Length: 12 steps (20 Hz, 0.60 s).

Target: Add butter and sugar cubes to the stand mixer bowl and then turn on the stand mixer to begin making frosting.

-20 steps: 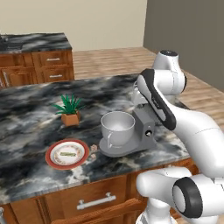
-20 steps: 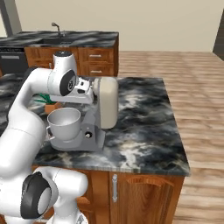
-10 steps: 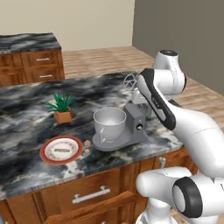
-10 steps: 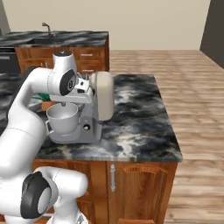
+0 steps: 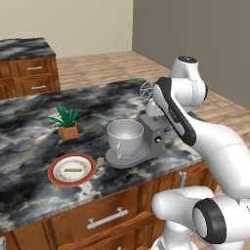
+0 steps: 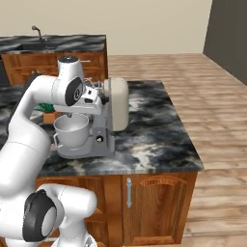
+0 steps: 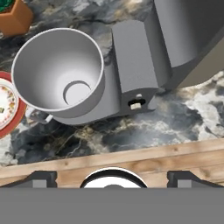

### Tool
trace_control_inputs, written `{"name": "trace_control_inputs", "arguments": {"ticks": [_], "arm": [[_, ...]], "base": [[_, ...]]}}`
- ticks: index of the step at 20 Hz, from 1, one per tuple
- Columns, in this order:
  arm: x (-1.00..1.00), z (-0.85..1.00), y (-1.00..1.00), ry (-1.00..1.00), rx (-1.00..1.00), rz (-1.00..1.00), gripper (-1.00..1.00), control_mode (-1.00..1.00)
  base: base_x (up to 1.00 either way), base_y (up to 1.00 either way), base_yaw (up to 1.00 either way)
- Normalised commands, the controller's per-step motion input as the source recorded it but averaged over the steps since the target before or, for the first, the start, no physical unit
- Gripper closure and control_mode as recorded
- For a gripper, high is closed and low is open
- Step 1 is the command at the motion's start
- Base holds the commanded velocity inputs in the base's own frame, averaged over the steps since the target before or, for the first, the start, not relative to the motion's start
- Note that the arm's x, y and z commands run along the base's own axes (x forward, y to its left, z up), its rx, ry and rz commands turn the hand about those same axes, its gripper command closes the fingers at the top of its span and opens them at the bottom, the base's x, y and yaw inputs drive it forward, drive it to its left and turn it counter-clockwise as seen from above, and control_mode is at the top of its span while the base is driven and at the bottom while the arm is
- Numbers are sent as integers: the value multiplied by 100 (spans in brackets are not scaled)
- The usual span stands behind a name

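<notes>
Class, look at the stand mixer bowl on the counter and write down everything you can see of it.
The stand mixer bowl is a pale silvery-grey metal bowl, deep and rounded, with a flat circular bottom visible inside. It stands upright and empty on the flat grey base of the stand mixer, in front of its column, with the head tilted back. A small handle sticks out at its side. The plate lies apart from it.

The stand mixer bowl (image 7: 57, 72) looks like smooth, matt pale metal. The stand mixer (image 7: 140, 65) has a matt grey body like painted metal or plastic, and a smooth beige head (image 6: 117, 103). The tabletop (image 5: 29, 190) is glossy black-and-white marble over polished brown wood cabinets (image 6: 159, 202) with metal handles. The plate (image 5: 72, 169) looks glazed ceramic, red-rimmed. The floor (image 6: 212, 111) is wood plank.
</notes>
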Motion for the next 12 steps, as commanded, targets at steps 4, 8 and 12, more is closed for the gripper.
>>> {"name": "trace_control_inputs", "arguments": {"ticks": [4,8,12], "arm": [[0,0,0,0,0,0,-100,100],[0,0,0,0,0,0,-100,100],[0,0,0,0,0,0,-100,100]], "base": [[-7,31,-21],[-4,32,-19],[0,42,-18]]}}
